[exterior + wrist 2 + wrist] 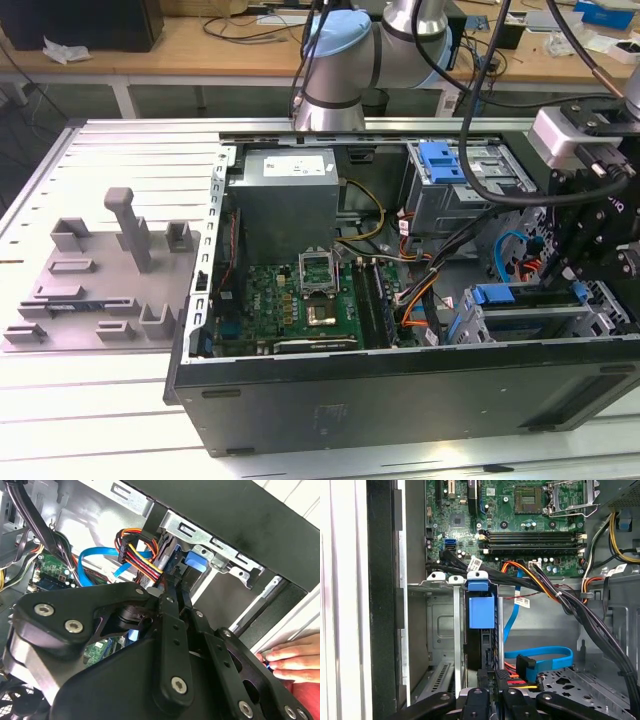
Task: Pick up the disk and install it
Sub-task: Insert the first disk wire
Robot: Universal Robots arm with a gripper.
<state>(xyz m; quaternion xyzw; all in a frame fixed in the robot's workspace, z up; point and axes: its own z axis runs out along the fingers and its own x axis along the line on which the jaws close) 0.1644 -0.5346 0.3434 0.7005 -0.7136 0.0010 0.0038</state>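
Observation:
The disk (497, 296) stands on edge in the lower drive cage of the open computer case (400, 400), at the exterior view's right. In the first wrist view its blue carrier (481, 607) sits between the cage's metal walls, with its tab level with the cage's rim. My gripper (495, 679) is at the disk's near end, its fingers drawn close around that edge. In the second wrist view the gripper (175, 582) reaches into the cage beside the blue tab (195, 562). In the exterior view the gripper (585, 265) hangs over the right end of the cage.
Power and blue data cables (540, 657) crowd the space beside the cage. The motherboard (300, 300) lies in the middle of the case. An upper bay holds another blue carrier (440, 160). A grey fixture tray (90, 290) lies left of the case. A person's hand (292, 657) rests outside the case wall.

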